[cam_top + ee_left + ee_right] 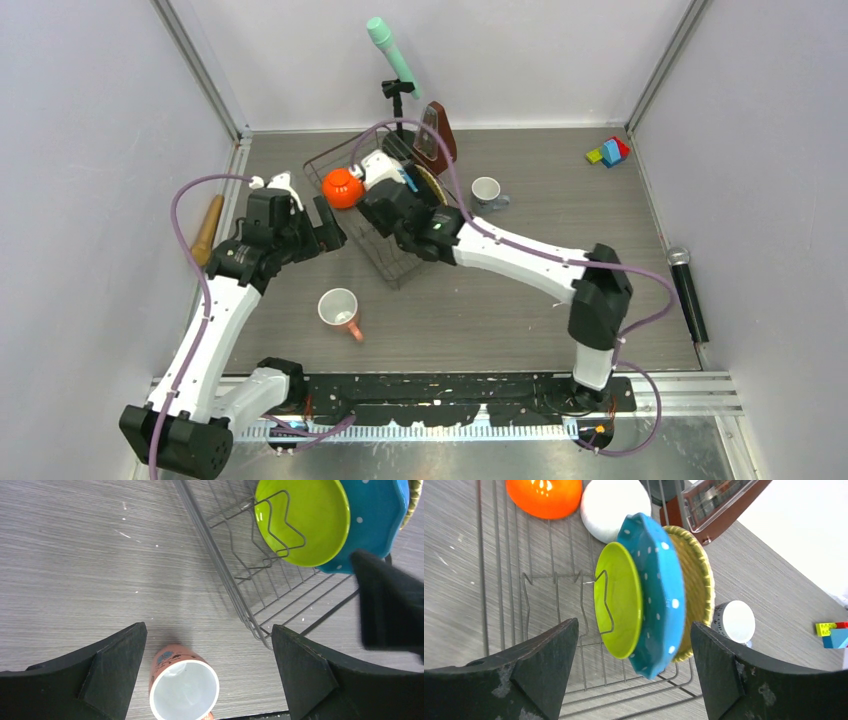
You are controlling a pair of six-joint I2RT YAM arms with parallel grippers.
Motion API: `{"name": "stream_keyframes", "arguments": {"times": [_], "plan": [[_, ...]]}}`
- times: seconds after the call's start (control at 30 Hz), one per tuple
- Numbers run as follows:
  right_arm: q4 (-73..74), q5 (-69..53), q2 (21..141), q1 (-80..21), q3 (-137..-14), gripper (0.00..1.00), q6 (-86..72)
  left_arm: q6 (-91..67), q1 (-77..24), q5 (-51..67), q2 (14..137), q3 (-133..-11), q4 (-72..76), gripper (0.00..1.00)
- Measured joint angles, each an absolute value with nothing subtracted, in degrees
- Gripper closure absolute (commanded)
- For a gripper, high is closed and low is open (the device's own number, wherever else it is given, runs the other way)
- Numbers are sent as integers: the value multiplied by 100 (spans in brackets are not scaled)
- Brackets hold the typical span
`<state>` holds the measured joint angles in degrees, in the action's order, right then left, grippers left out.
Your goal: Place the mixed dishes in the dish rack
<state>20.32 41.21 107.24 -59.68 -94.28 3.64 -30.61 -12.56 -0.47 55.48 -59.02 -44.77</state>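
Top external. Black wire dish rack (pixel 394 268) sat at table centre-rear. A glossy orange bowl (pixel 342 188) and a white bowl (pixel 378 167) lay in its 11 o'clock end. The left gripper (pixel 328 222) hovered at the rack's 9 o'clock rim, and the right gripper (pixel 385 205) was over the rack interior. The pink mug (pixel 340 310) was outside the rack on the bare table (pixel 500 300), at 6 o'clock from the left gripper and apart from it, so the left arm was clearly nearer. The small grey mug (pixel 486 192) was outside too, at 3 o'clock of the rack.

Left wrist. Jaws were spread wide with nothing between them. The pink mug showed low between the fingers (pixel 115 675), its round white-glazed mouth facing the camera. It looked upright, though this is not certain. The rack's thin wire corner passed at 1 o'clock.

Right wrist. Jaws were spread and empty. Three plates stood on edge in the prongs, faces stacked close: the smooth lime green plate (pixel 616 600), the scallop-rimmed blue white-dotted plate (pixel 656 595) and the textured yellow woven-pattern plate (pixel 696 590). The brown metronome (pixel 719 500) stood at 1 o'clock, beyond the rack.

Judgement: only the mugs remained unloaded. The small grey mug was the likely next target for the right gripper, with the left gripper staying high by the rack.
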Motion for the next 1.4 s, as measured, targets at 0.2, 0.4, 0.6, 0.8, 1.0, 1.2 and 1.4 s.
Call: {"name": "stream_keyframes", "arguments": {"times": [0.2, 0.4, 0.6, 0.8, 1.0, 1.2, 1.4], "plan": [[2383, 3391, 9603, -5437, -9312, 16, -235, -3059, -1256, 333, 5704, -5902, -4335, 0], [2615, 2838, 8597, -4169, -8691, 16, -998, -3105, -1256, 585, 5872, -5902, -4174, 0], [2963, 2241, 8611, -2888, -8055, 19, -1831, -3131, -1256, 775, 6036, -5902, -4001, 0], [3157, 1938, 9290, -2307, -8001, 25, -2154, -3129, -1256, 897, 6045, -5902, -3881, 0], [3177, 1632, 10248, -2049, -8482, 27, -2324, -3127, -1256, 954, 6001, -5902, -3835, 0], [3155, 1594, 10943, -1925, -8897, 30, -2263, -3109, -1256, 976, 5933, -5902, -3828, 1], [3240, 1269, 11539, -1872, -9559, 34, -1973, -3103, -1256, 1039, 5942, -5902, -3824, 1]]}}
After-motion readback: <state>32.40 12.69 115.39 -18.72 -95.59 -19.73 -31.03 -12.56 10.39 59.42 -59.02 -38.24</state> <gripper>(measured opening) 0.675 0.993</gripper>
